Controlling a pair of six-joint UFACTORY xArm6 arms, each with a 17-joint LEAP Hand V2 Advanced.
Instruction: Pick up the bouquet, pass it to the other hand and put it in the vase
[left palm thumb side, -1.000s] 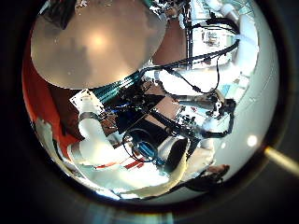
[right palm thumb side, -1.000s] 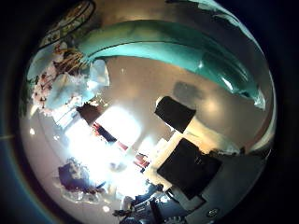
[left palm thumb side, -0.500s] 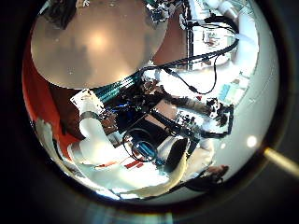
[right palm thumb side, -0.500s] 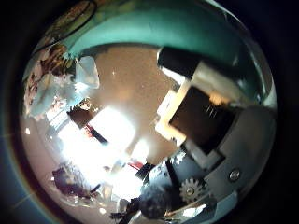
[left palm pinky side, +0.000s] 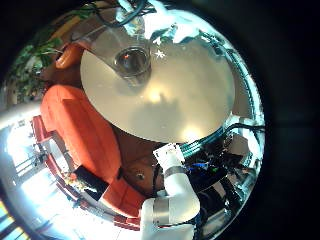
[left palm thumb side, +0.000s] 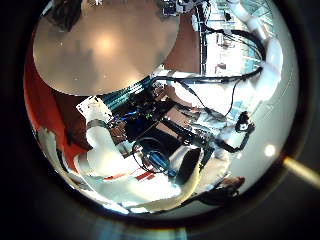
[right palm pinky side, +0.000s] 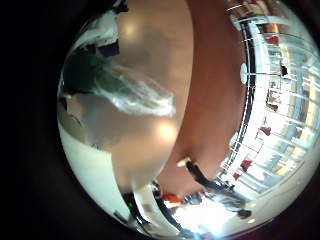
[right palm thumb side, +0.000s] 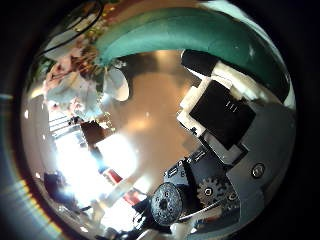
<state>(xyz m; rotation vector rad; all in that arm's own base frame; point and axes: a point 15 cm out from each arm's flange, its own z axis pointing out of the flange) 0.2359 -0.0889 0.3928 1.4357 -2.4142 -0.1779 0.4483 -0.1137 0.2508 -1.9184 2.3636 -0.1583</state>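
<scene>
The right hand (right palm thumb side: 215, 140) has the bouquet against its palm: in its thumb side palm view the wrapped green stem bundle (right palm thumb side: 170, 35) runs right across the palm, with a black and white finger lying beside it and the pale pink and white blooms (right palm thumb side: 75, 80) fanning out beyond the hand's edge. Its little finger side palm view shows the clear wrapping and dark stems of the bouquet (right palm pinky side: 120, 85) filling the near part of the picture, so the bundle is close to the palm and lifted above the round bench (right palm pinky side: 160, 30). Whether the fingers are fully curled round the stems cannot be told from these views, though the bundle being off the bench suggests a grip.

The left hand (left palm thumb side: 150, 165) holds nothing that shows. Its fingers cannot be made out in its thumb side palm view, so whether they are spread or curled cannot be told. Out beyond its palm, the glass vase (left palm pinky side: 132, 62) stands upright on the round bench (left palm pinky side: 190, 100), empty as far as can be seen, with an orange chair (left palm pinky side: 85, 130) just beside the bench edge.

As a judgement, the pick-up looks done. The pass to the left hand and the placing in the vase are both still to come.
</scene>
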